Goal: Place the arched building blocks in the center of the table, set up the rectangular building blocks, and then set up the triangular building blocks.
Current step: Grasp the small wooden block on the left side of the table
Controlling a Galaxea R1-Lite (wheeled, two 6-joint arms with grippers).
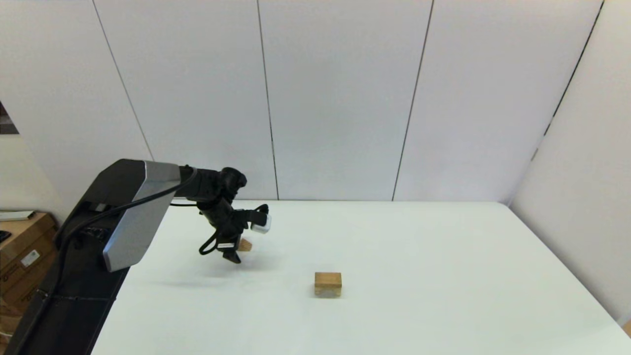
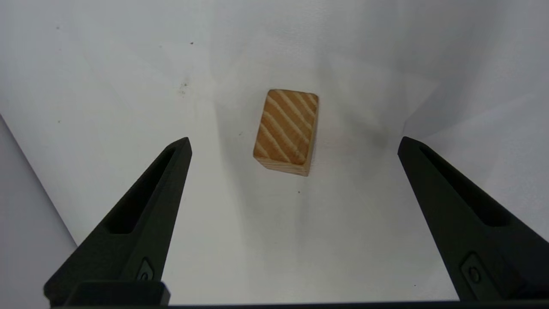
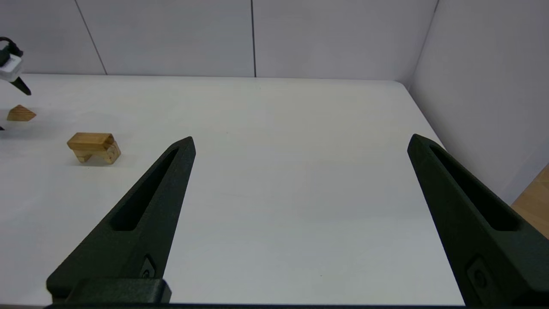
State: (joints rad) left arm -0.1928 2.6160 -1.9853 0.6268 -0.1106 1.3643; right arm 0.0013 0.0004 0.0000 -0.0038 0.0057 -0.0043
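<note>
- Small tan wooden prism with a peaked top, the triangular block [image 2: 287,132]: it lies on the white surface [image 1: 419,256] at the robot's left, under the left hand. In the left wrist view one sloped face shows, striped with diagonal grain, with a narrow end face below it. In the right wrist view [image 3: 20,113] its peak points up.
- Handling, as a judgement: the wood looks rigid and light, and unlikely to be harmed by a firm squeeze. The sloped faces may let the fingers slide off towards the peak. The better hold is probably across the two flat, parallel end faces, low on the block.
- Left hand [image 2: 294,143]: it hangs above the prism with its two black fingers spread wide, one on each side and well apart from the wood. It holds nothing.
- Stack of two tan wooden blocks [image 1: 328,284]: it stands near the middle of the surface, apart from the prism. In the right wrist view a flat solid slab, the rectangular block [image 3: 90,140], lies on top of the hollowed arched block [image 3: 103,153].
- Stage, as a judgement: the arch and the slab look set, and the prism is the last piece to place.
- Right hand [image 3: 300,143]: it is out of the head view, with its fingers wide apart and empty over bare surface.
</note>
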